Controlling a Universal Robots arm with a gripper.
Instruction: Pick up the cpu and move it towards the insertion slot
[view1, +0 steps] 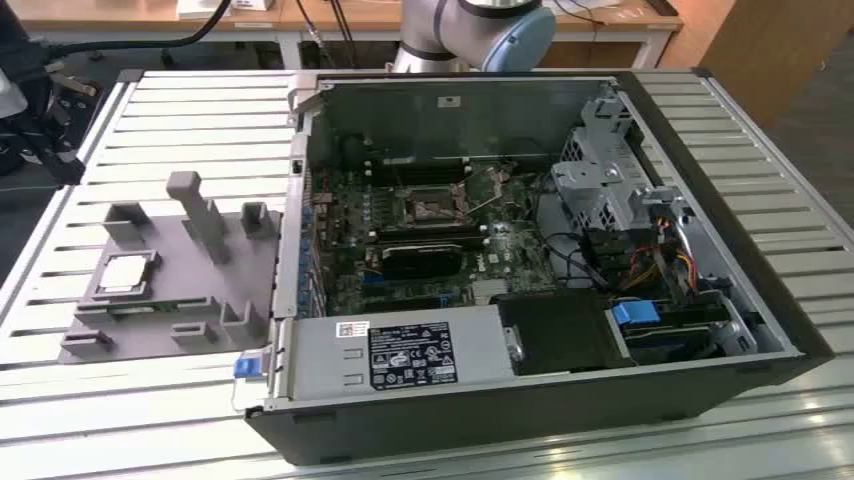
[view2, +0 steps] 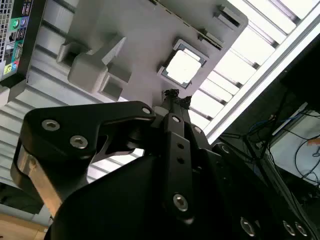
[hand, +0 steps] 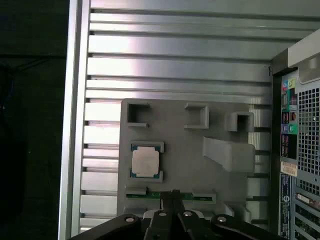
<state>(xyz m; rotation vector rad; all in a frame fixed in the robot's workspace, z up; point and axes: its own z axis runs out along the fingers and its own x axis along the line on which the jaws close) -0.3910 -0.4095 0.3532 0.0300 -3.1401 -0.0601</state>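
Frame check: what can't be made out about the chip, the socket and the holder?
Socket, exterior view: too small to tell whether its lever is open.
Chip, both wrist views: underside hidden against the grey holder.
Part of the holder, first wrist view: covered by the pincer.

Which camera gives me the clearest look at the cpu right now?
The first wrist view: the cpu lies whole and face-on in its recess on the grey fixture. The second wrist view shows it tilted, with glare, beyond the claw. It sits obliquely at the exterior view's left.
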